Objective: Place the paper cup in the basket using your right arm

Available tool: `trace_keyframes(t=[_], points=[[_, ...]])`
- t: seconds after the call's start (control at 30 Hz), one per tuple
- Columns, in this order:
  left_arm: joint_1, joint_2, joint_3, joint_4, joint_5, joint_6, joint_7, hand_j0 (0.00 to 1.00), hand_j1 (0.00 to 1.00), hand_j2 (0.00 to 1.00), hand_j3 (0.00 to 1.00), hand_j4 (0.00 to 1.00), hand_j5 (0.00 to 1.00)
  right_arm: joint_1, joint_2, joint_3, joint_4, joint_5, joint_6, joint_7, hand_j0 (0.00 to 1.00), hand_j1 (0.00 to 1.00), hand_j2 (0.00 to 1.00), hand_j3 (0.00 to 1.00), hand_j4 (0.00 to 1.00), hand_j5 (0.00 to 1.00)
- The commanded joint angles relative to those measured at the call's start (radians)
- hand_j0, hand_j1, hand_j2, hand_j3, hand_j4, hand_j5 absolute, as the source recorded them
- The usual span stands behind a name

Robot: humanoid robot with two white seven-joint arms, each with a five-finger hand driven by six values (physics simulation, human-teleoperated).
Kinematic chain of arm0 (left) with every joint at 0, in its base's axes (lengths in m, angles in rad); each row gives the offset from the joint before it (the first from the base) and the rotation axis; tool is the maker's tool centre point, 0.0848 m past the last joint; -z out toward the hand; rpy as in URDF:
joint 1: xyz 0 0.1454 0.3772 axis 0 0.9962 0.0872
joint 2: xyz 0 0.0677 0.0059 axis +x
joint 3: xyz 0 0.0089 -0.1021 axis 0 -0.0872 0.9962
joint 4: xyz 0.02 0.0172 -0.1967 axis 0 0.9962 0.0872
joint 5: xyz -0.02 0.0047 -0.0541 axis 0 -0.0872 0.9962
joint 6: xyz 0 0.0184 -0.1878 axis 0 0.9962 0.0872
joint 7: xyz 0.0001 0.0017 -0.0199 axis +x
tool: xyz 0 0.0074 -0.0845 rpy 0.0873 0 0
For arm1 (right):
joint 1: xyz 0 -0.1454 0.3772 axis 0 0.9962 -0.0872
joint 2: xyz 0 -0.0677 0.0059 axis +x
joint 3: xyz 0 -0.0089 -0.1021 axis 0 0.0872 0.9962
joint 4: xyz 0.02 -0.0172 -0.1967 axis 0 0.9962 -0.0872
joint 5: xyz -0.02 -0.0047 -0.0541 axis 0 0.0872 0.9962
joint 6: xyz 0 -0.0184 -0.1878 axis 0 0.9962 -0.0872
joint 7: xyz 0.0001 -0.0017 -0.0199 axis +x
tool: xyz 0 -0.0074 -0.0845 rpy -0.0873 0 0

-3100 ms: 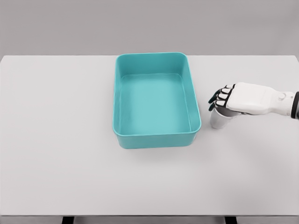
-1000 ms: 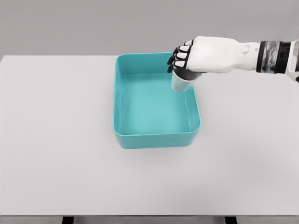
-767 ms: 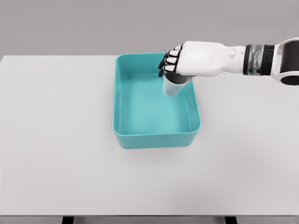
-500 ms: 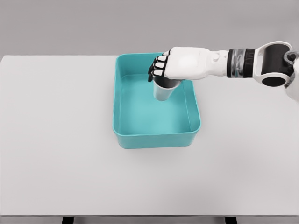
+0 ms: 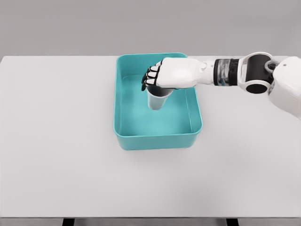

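While gripped from above by the right hand fingers, paper cup (upright) hangs inside teal basket, mid-desk.

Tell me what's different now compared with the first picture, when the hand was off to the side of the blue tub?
The right hand has lifted the paper cup off the table and carried it leftward over the middle of the basket, fingers still closed on its rim. The basket has not moved.
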Motion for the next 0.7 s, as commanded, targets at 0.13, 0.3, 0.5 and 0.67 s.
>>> trace_keyframes(t=[0.13,0.3,0.5,0.67], points=[[0.0,0.0,0.002,0.0,0.0,0.0,0.0,1.0,1.0,1.0,1.0,1.0,1.0,0.003,0.0,-0.001,0.002,-0.007,0.001,-0.001,0.65,0.65,0.65,0.65,0.65,0.65],[0.0,0.0,-0.001,0.0,0.0,0.0,0.0,1.0,1.0,1.0,1.0,1.0,1.0,0.005,0.002,-0.001,0.002,-0.007,0.001,-0.001,0.67,0.67,0.67,0.67,0.67,0.67],[0.0,0.0,-0.001,0.0,0.0,0.0,0.0,1.0,1.0,1.0,1.0,1.0,1.0,0.023,0.004,-0.001,0.016,-0.005,0.001,-0.001,0.67,0.67,0.67,0.67,0.67,0.67],[0.0,0.0,-0.001,0.0,0.0,0.0,0.0,1.0,1.0,1.0,1.0,1.0,1.0,0.037,0.004,-0.001,0.016,-0.004,0.001,-0.001,0.67,0.67,0.67,0.67,0.67,0.67]])
